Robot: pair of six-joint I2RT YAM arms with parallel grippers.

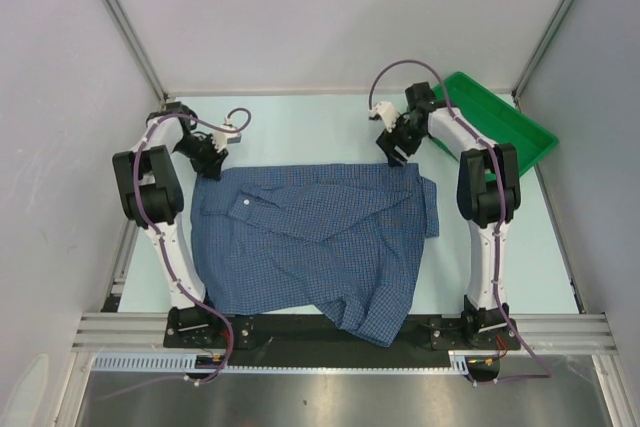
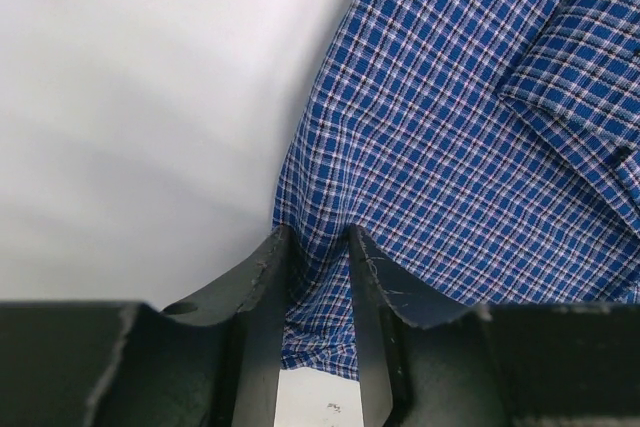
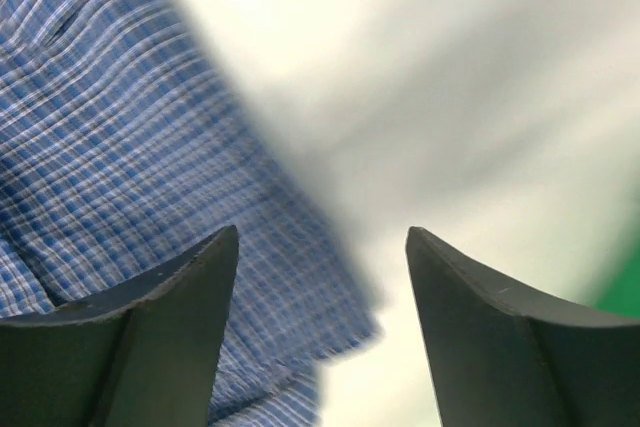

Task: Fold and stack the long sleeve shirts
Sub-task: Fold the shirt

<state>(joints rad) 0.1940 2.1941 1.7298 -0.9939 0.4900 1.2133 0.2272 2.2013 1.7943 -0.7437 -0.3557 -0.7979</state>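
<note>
One blue checked long sleeve shirt [image 1: 310, 237] lies spread on the table, its near edge hanging over the front rail. My left gripper [image 1: 208, 159] is at the shirt's far left corner. In the left wrist view the left gripper [image 2: 318, 247] is part open, with the shirt's edge between its fingers. My right gripper [image 1: 396, 152] hovers at the shirt's far right corner. In the right wrist view the right gripper [image 3: 322, 247] is open and holds nothing, with the shirt's blurred edge [image 3: 120, 147] below its left finger.
A green plastic tray [image 1: 500, 117] stands at the back right, just behind the right arm. White walls with metal posts enclose the table on three sides. A metal rail [image 1: 340, 332] runs along the front edge.
</note>
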